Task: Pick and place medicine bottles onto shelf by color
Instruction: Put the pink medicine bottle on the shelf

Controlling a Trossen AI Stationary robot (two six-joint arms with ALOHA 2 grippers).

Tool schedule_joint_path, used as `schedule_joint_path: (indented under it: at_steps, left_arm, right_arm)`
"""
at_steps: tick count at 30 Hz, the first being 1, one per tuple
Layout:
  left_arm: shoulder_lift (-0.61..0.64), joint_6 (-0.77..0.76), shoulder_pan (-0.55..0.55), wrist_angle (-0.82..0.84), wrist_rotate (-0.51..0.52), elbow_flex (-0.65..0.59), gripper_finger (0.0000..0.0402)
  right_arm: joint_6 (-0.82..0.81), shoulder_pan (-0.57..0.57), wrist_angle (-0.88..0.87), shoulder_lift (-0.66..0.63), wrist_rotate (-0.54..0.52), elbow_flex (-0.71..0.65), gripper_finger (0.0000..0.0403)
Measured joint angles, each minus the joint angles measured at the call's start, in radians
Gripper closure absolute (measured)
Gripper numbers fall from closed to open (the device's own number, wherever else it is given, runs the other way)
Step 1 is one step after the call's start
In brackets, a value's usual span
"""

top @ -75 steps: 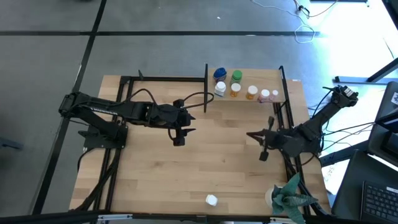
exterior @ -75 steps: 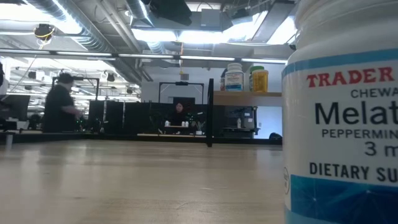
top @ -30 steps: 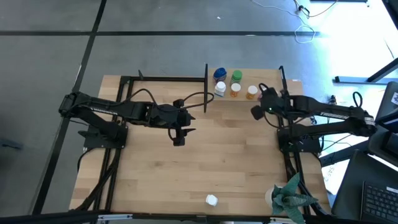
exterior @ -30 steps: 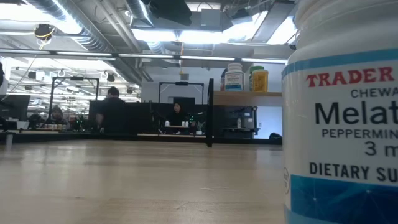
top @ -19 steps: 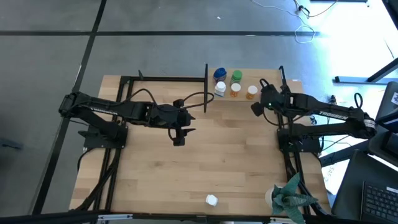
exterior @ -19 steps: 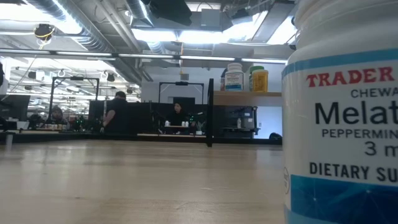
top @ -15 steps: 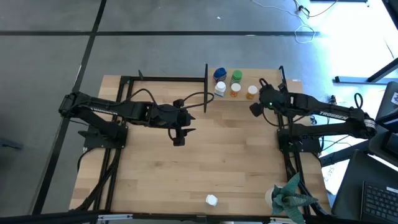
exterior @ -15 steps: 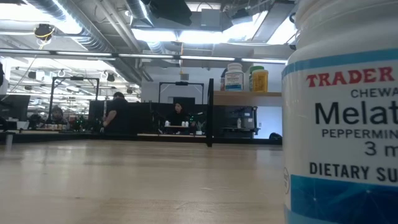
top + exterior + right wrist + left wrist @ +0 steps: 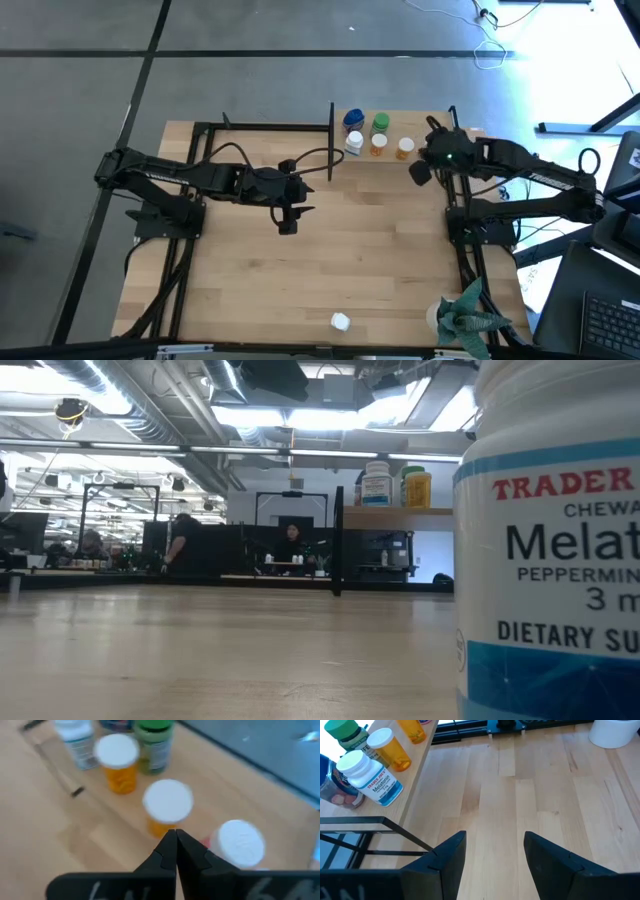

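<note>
Several medicine bottles stand on the shelf [image 9: 408, 126] at the table's far right: blue [image 9: 353, 119], green [image 9: 380, 122], white [image 9: 354, 143] and two orange ones [image 9: 378, 145] [image 9: 404, 148]. My right gripper [image 9: 417, 173] [image 9: 175, 839] hovers shut just above the near edge of that row, over a white-capped orange bottle [image 9: 167, 804], with a white cap [image 9: 237, 842] beside it. My left gripper [image 9: 288, 225] [image 9: 492, 851] waits open and empty above the table's middle. One white bottle [image 9: 340, 321] stands alone near the front edge and fills the right of the low view [image 9: 550, 550].
Thin black uprights [image 9: 331, 140] [image 9: 453, 130] stand at the shelf's two ends. A green paper-like plant [image 9: 465, 315] sits at the near right corner. Bare wood lies between the two arms. People stand in the room beyond the table [image 9: 185, 545].
My right gripper has risen and drawn a little toward the table's far right edge, staying shut. The bottles on the shelf have kept their places.
</note>
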State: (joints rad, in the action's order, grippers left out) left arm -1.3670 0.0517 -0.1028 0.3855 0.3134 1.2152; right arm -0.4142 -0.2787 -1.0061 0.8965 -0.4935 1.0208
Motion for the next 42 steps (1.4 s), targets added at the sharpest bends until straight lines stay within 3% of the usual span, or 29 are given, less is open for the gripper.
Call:
schedule_joint_path:
  at_steps: [4,9,21,42]
  left_arm:
    - [0.0,0.001,0.0,0.0,0.0,0.0,0.0208]
    - [0.0,0.001,0.0,0.0,0.0,0.0,0.0208]
    - [0.0,-0.023,0.0,0.0,0.0,0.0,0.0208]
    - [0.0,-0.023,0.0,0.0,0.0,0.0,0.0208]
  right_arm:
    - [0.004,0.0,-0.119,0.031,0.116,0.066,0.0398]
    - [0.032,-0.02,-0.27,0.111,0.155,0.103,0.0398]
    - [0.102,-0.113,-0.253,0.24,0.07,0.131,0.0398]
    - [0.19,-0.207,-0.238,0.275,-0.068,0.131,0.0398]
